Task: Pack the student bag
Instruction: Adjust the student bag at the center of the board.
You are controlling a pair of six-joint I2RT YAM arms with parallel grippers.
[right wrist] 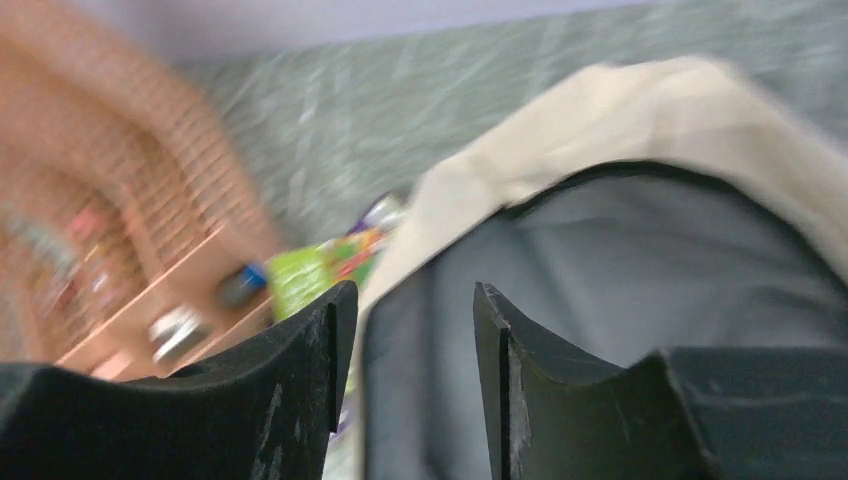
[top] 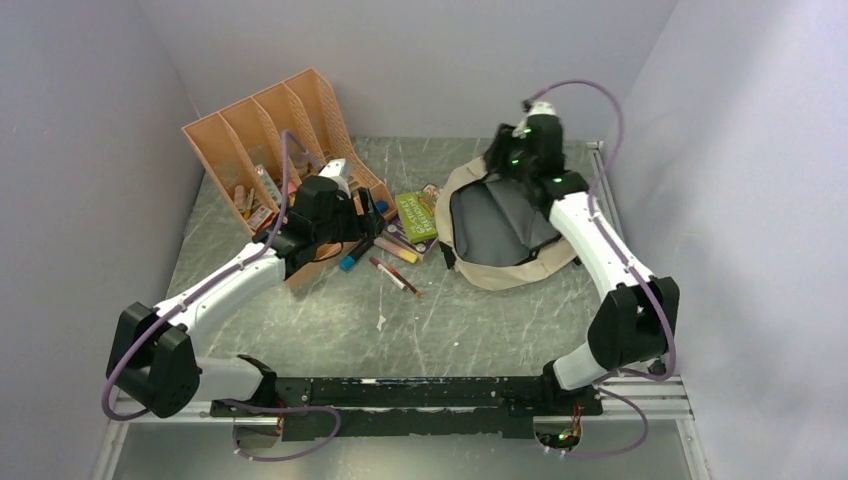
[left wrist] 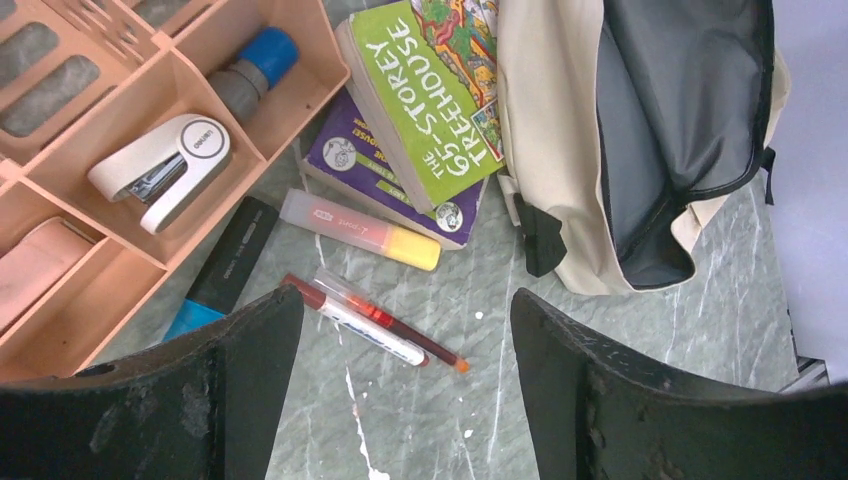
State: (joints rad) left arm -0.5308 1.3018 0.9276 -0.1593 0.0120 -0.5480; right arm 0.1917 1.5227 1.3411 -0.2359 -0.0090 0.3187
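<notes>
On the right half of the table (top: 330, 330), the student bag (top: 503, 277) is laid flat with its mouth spread wide, presumably so that items can be dropped onto the grey lining. The mouth is turned upward and toward the books (left wrist: 430, 110) just beside it. The long axis seems to run far to near, though this cannot be told surely. The right gripper (right wrist: 412, 295) is held over the bag's far rim, jaws apart, nothing clamped. The left gripper (left wrist: 405, 305) is spread wide and empty above the pens (left wrist: 370, 320), seemingly for a pick.
</notes>
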